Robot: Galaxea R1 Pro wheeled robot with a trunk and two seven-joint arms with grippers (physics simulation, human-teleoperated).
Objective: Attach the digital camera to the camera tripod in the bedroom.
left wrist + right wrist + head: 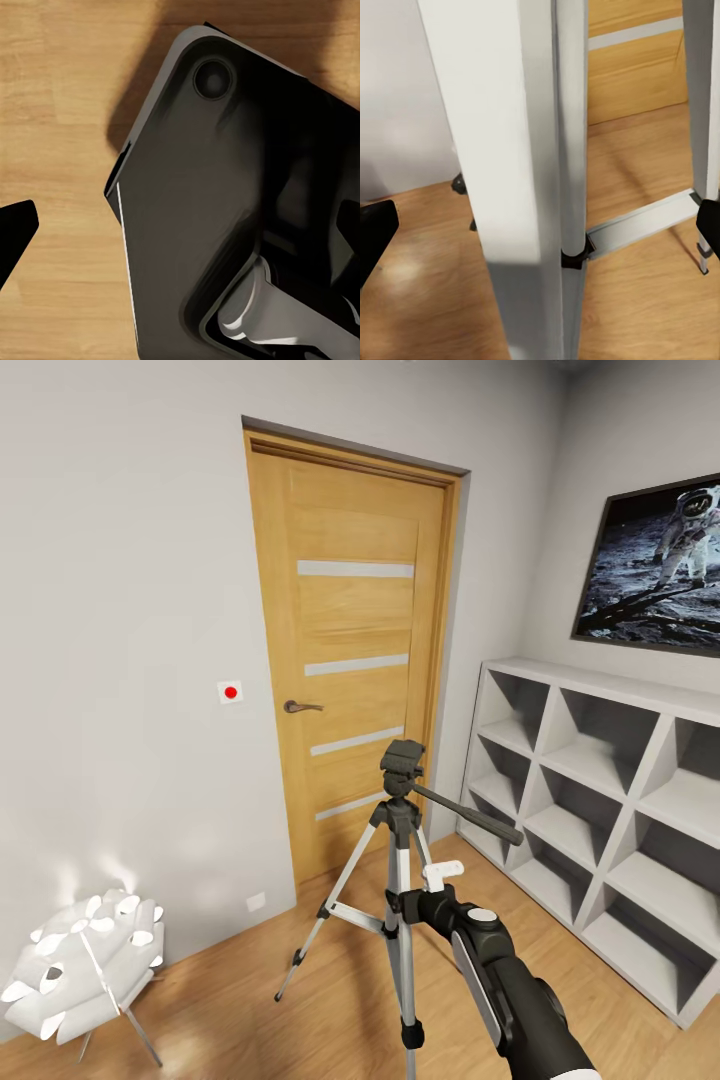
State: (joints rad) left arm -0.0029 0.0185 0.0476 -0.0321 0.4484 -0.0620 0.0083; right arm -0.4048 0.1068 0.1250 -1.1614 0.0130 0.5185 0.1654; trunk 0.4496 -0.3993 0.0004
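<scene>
The camera tripod (398, 830) stands on the wood floor in front of a wooden door (350, 610), with silver legs, a bare black head (402, 758) and a long black pan handle (470, 815). My right gripper (405, 905) is up against its near leg at mid height. In the right wrist view the right gripper (540, 229) is open, its black fingertips (375, 236) wide apart on either side of the silver legs (487, 150) and holding nothing. My left gripper (180, 225) hangs open over the floor and my own dark base (225, 195). The digital camera is out of view.
A white cube shelf (600, 810) runs along the right wall under a framed astronaut picture (660, 570). A white petal-shaped floor lamp (85, 960) sits at the lower left by the wall. A small white plate with a red dot (230, 692) is beside the door.
</scene>
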